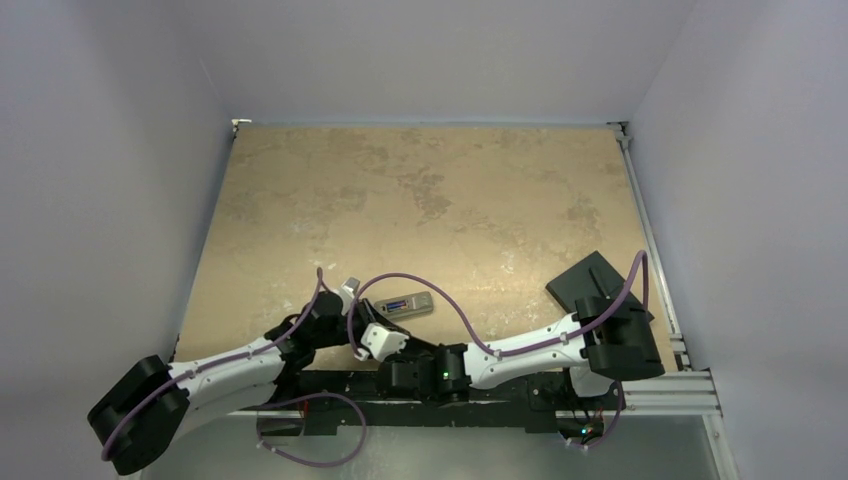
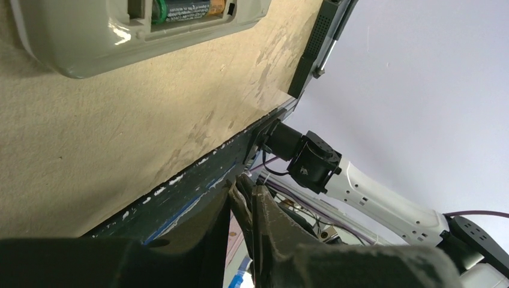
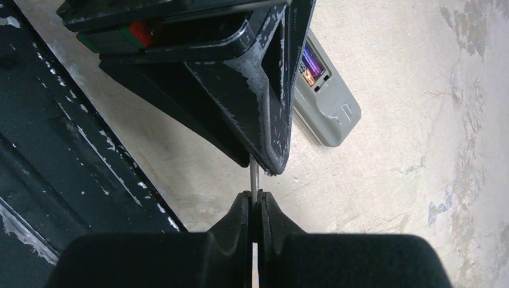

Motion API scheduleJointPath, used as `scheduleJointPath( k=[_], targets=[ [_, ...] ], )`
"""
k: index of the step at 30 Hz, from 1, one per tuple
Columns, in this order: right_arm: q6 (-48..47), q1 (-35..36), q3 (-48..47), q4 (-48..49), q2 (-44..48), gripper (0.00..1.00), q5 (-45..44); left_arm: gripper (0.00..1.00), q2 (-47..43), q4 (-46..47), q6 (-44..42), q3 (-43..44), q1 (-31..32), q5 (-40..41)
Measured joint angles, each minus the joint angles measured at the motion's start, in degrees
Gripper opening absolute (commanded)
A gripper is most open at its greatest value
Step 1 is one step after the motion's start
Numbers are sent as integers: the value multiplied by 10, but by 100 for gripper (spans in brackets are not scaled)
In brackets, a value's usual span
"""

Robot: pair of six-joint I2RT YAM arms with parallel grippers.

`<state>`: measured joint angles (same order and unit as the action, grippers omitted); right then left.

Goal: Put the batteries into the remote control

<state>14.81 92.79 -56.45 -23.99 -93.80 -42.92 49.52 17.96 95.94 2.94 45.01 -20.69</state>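
1. Top external view: the left arm (image 1: pixel 230 365) rises from its base at 7 o'clock toward the middle of the near edge, with its elbow low. The left tool (image 1: pixel 350 292) ends just at 6 o'clock of the remote control (image 1: pixel 406 305).
2. The right arm (image 1: pixel 530 345) folds back from its shoulder at 4 o'clock and lies low along the near edge, reaching leftward. Its wrist ends near the remote control, at 7 o'clock of it.
3. In the left wrist view, the left tool's two fingers stand slightly apart at their tips with nothing held between them.
4. The right tool (image 3: pixel 254 195) has its fingers drawn together on a thin pale strip (image 3: pixel 254 174), seen edge-on and sticking out past the tips. The left tool's black tip hangs very close at 12 o'clock of that strip; I cannot tell whether they touch.
5. The remote control lies flat with its grey underside up and its recess uncovered. A dark battery (image 2: pixel 183 9) with a brassy end and a purple battery (image 3: pixel 311 63) sit inside the recess.
6. The surface (image 1: pixel 430 190) is beige and mottled, with a dark rail (image 2: pixel 180 192) along its near edge. A black slab (image 1: pixel 590 282) sits by the right edge, at 3 o'clock of the remote control and well apart from it. Pale lilac-grey walls (image 1: pixel 430 50) close in three sides.
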Motion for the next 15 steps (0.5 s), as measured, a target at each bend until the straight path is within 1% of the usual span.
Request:
scheduleJointPath(
  k=[3, 5, 15],
  targets=[
    [7, 1, 0, 0, 0, 0, -6, 33, 2, 3, -12, 2, 0, -7],
    [9, 1, 0, 0, 0, 0, -14, 38, 2, 3, -19, 2, 0, -14],
    [21, -2, 8, -5, 15, 0, -27, 54, -17, -3, -50, 2, 1, -31]
  ],
)
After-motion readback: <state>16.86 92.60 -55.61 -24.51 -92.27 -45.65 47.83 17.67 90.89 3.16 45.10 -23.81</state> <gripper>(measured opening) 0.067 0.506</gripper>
